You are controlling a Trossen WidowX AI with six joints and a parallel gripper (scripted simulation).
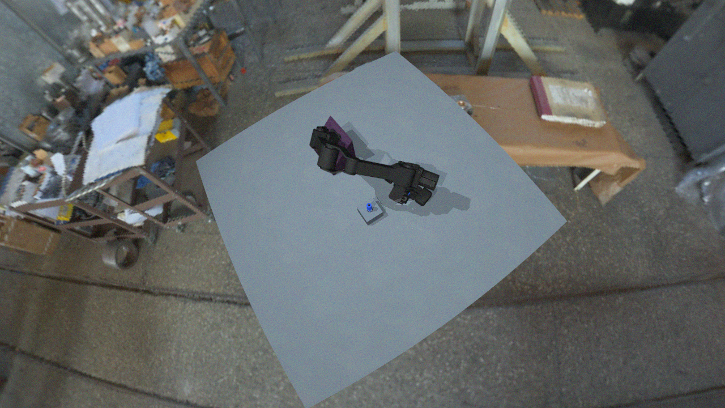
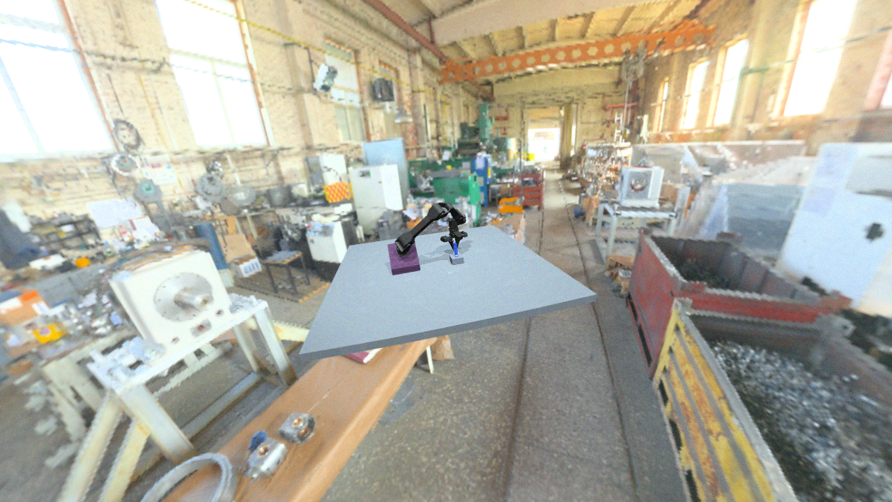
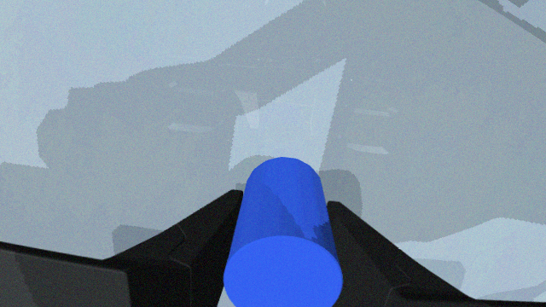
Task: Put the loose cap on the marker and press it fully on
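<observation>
The blue cap (image 3: 283, 273) stands upright between the black fingers of my gripper (image 3: 283, 207) (image 2: 454, 242), which is shut on it. In the wrist view a finger is at each side of the cap. Whether its lower end touches the table cannot be told. The marker (image 1: 369, 207) (image 2: 456, 252) stands upright with a blue tip in the grey holder block (image 1: 373, 219) (image 2: 457, 261). In the top view the gripper and cap are to the right of the block. In the exterior view the gripper appears behind the marker and partly overlaps it.
The arm's base stands on a purple block (image 1: 342, 132) (image 2: 404, 267) at one side of the grey table (image 1: 324, 284) (image 2: 398, 305). The forearm (image 1: 372, 169) reaches from the base to the gripper, above the table. The arm's shadow falls around the cap.
</observation>
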